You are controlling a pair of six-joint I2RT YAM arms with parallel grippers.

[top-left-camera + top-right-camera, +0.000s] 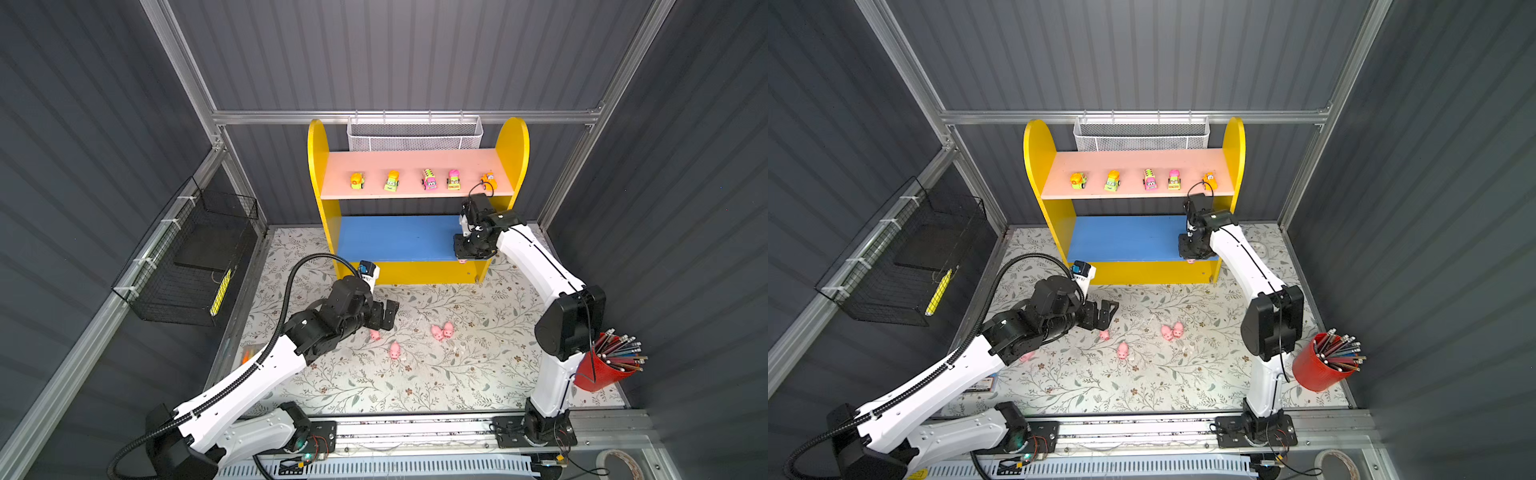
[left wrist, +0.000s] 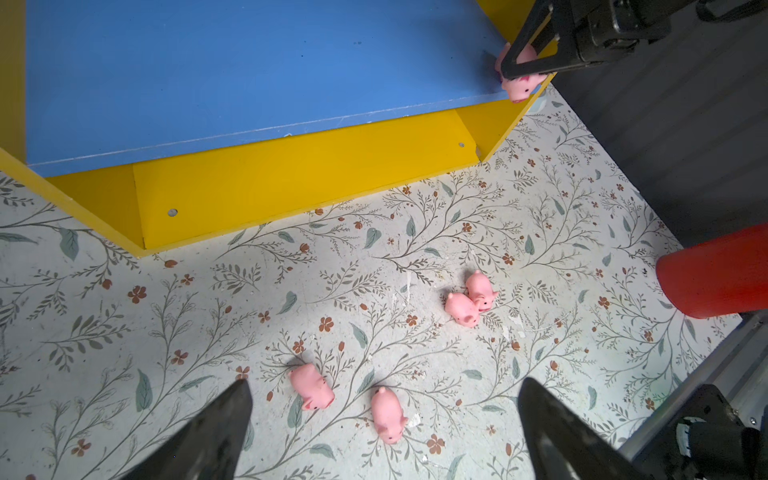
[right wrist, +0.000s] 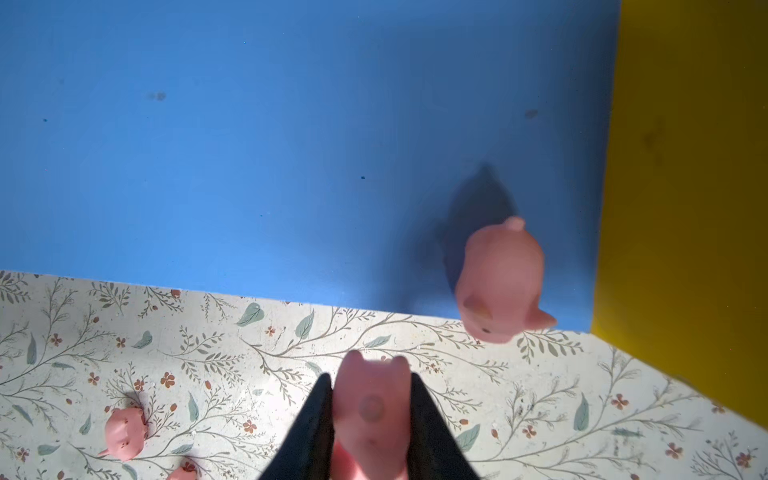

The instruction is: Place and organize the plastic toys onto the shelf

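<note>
Right gripper (image 3: 371,378) is clamped on a pink pig (image 3: 371,411), squeezed between both fingers, and here's what matters: that pig hangs over the floral mat (image 3: 208,374), just short of the blue lower board (image 3: 249,145), so the landing spot lies straight ahead, toward the back of the shelf (image 1: 318,166). Its long axis runs along the fingers, pointing at the board. A second pig (image 3: 503,282) sits at the board's front edge by the yellow side panel, snout overhanging, so the free room looks to be toward the middle. Right arm is stretched forward, wrist bent down over that corner, clearly the nearer one. Left gripper (image 1: 383,320) hangs wide open, high over the loose pigs (image 1: 395,350) on the mat. Five vehicles (image 1: 429,179) line the pink upper board (image 1: 415,160).
</note>
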